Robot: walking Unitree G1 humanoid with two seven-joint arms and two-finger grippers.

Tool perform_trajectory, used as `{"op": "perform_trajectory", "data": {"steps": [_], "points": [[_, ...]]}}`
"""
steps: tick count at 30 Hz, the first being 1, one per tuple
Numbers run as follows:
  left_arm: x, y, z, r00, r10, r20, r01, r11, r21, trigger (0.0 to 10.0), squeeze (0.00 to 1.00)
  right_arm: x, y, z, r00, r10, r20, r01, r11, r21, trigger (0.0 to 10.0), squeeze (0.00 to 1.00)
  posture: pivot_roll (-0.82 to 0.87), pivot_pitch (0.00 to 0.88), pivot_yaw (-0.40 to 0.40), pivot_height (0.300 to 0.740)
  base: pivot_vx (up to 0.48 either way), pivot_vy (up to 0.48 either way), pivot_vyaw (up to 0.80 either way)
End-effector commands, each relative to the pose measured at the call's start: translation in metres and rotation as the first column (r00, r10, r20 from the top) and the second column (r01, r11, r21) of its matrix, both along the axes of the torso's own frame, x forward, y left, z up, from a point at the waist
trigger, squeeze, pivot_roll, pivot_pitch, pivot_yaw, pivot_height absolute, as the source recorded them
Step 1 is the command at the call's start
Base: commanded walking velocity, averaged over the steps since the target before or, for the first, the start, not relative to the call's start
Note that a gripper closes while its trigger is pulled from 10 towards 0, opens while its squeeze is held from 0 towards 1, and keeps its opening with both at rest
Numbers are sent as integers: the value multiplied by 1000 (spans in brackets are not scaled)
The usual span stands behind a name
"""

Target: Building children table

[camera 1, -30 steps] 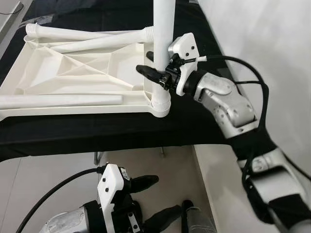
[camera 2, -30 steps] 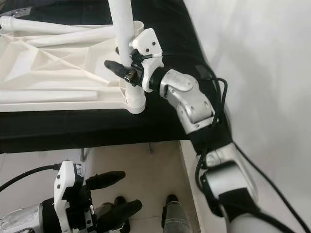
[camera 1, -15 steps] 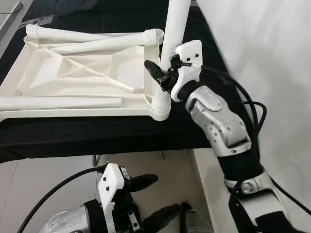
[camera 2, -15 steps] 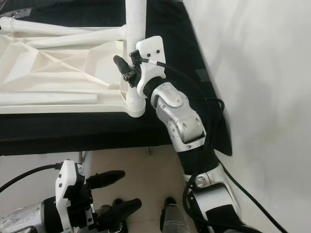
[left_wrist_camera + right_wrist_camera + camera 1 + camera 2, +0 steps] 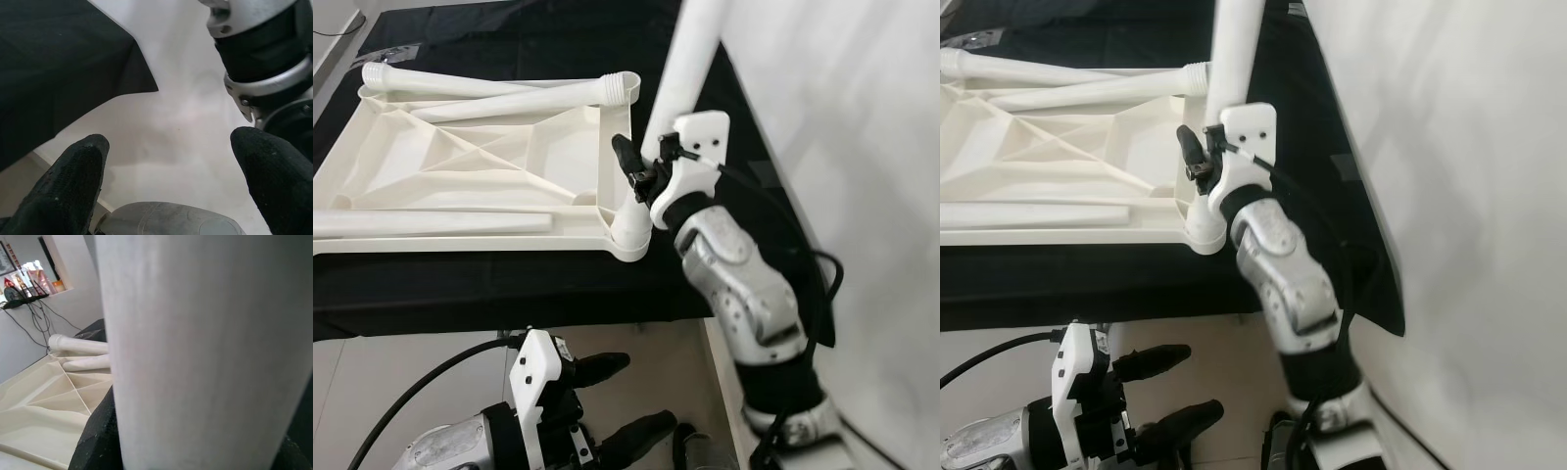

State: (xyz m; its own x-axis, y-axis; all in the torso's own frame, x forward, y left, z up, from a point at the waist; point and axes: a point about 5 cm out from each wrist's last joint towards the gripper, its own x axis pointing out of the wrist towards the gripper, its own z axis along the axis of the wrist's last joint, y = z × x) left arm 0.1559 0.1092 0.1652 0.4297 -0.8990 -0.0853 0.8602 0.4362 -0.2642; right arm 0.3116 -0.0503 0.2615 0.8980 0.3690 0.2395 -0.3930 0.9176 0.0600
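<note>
A white plastic table top (image 5: 460, 166) lies upside down on a black-covered surface. A white table leg (image 5: 690, 69) stands in its near right corner socket (image 5: 631, 235) and leans to the right. My right gripper (image 5: 641, 171) is shut on this leg just above the socket. In the right wrist view the leg (image 5: 205, 352) is very close, with a black finger (image 5: 98, 431) pressed against it. My left gripper (image 5: 650, 392) hangs open over the floor, in front of the surface's front edge, with nothing between its fingers (image 5: 73, 186).
Two loose white legs (image 5: 509, 93) lie along the top's far edge and one (image 5: 431, 223) along its near edge. The black cloth (image 5: 509, 284) hangs over the front edge. A white wall (image 5: 862, 147) stands close on the right. Pale floor (image 5: 411, 362) lies below.
The held leg has tipped from upright to a lean towards the right. My right forearm has swung from the right side to below the gripper. The left gripper has stayed put.
</note>
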Motion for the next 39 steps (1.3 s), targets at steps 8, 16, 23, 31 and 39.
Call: {"op": "perform_trajectory", "data": {"steps": [8,16,23,31,39], "points": [[-1,2,-4,1000,-13,-3,13,1000,19,10000,0,-3,13,-45,989,109,-97,-126,975,-184,10000,0,-26,291,28,740,0,0,0],[4,2,-5,1000,-6,3,6,1000,17,10000,0,-4,18,-32,958,275,75,-227,896,-383,10000,0,-30,274,25,740,0,0,0],[9,2,-6,1000,-1,13,0,1000,17,10000,0,0,16,-32,911,408,53,-340,819,-463,10000,0,-34,262,21,740,0,0,0],[15,1,-7,1000,15,27,-16,1000,12,10000,0,19,14,-27,908,417,-40,-398,830,-391,10000,0,-32,238,-3,740,0,0,0],[29,1,-8,997,60,54,-60,998,5,10000,0,63,-1,-26,953,243,-180,-275,943,-185,10000,0,-33,221,-8,740,0,0,0]]}}
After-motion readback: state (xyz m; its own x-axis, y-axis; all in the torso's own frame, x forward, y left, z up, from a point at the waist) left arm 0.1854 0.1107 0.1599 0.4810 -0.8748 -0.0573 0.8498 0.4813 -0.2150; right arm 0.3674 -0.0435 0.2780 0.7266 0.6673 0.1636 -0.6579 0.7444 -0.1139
